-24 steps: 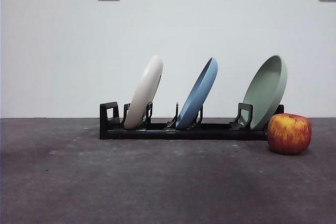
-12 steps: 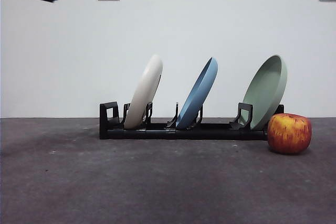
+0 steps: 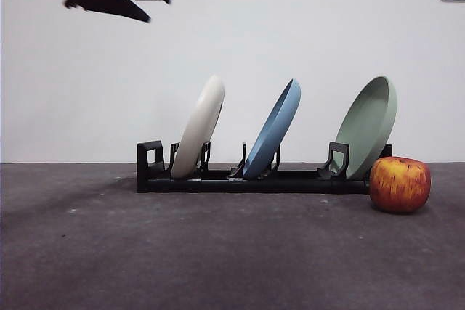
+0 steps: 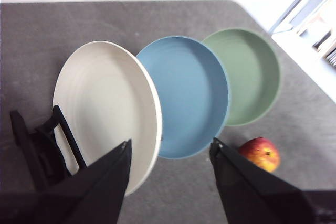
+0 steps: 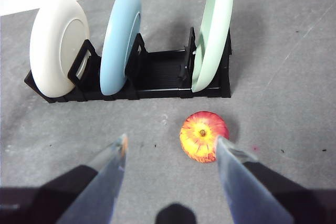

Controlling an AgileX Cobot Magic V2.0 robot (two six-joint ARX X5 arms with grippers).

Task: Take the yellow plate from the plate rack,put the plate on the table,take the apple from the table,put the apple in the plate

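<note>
Three plates lean in the plate rack (image 3: 251, 179) on the dark grey tabletop (image 3: 218, 252), all tilted the same way, toward the right in the front view. The yellow plate (image 3: 200, 138), palest of the three, stands in the left slot, with a blue plate (image 3: 273, 139) in the middle and a sage-green plate (image 3: 368, 126) at the right end. The apple (image 3: 399, 184) sits on the tabletop at the rack's right end, slightly nearer than the rack, beside the green plate.

The left end effector (image 4: 169, 157) hangs well above the rack, released, its two black jaws spread wide and empty, with the yellow plate's rim and the blue plate showing between them. In the front view it shows as dark pointed shapes at the upper left, above and left of the yellow plate.

The right end effector (image 5: 170, 148) is also released and empty, jaws wide apart, high over the tabletop on the near side of the rack, with the apple just inside its right jaw in the wrist view.
</note>
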